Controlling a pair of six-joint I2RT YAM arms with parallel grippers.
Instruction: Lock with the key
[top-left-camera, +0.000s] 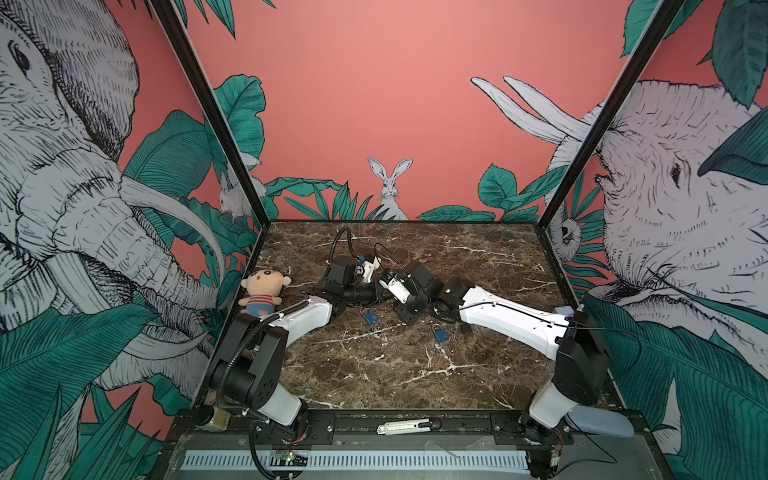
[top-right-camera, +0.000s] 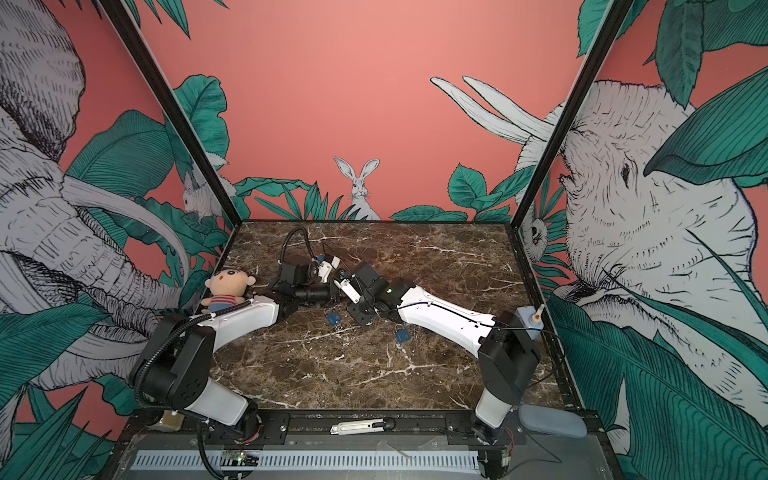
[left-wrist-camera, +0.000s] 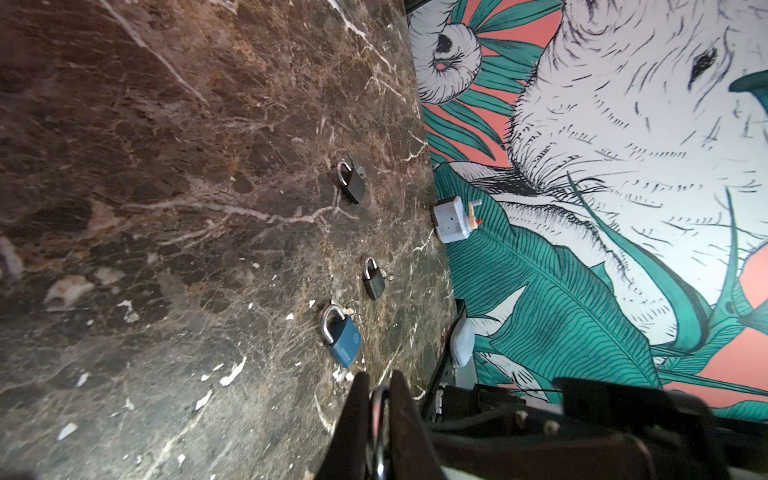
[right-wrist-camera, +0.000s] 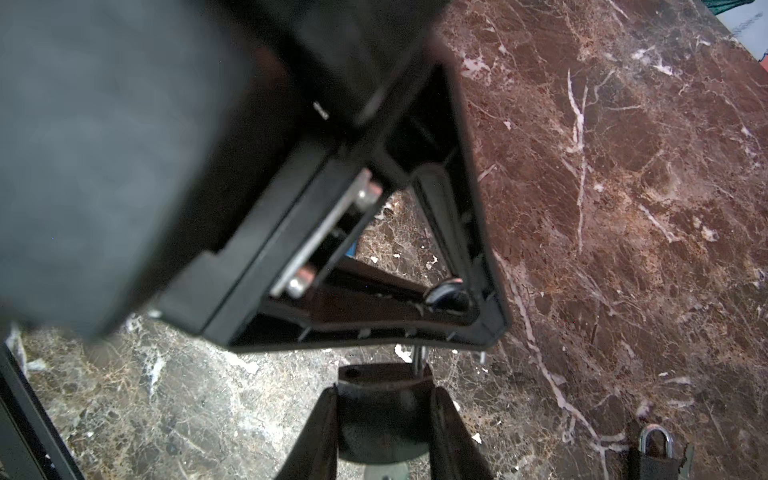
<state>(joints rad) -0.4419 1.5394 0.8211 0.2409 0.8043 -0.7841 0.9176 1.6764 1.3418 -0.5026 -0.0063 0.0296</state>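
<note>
Marble (left-wrist-camera: 166, 166): left pincer (left-wrist-camera: 380, 380) pinches ring (left-wrist-camera: 376, 411), right pincer (right-wrist-camera: 382, 392) clamps padlock (right-wrist-camera: 380, 419); blue padlock's (left-wrist-camera: 343, 338) print illegible.

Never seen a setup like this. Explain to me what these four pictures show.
Two robot arms, the left arm and the right arm, work on a marble table. Two pictures look down from overhead, nearly alike; the other two come from a camera on each wrist. On the table lie a doll, two blue padlocks and two dark padlocks. The left gripper is shut on a metal ring. The right gripper clamps a dark body, probably a padlock.
</note>
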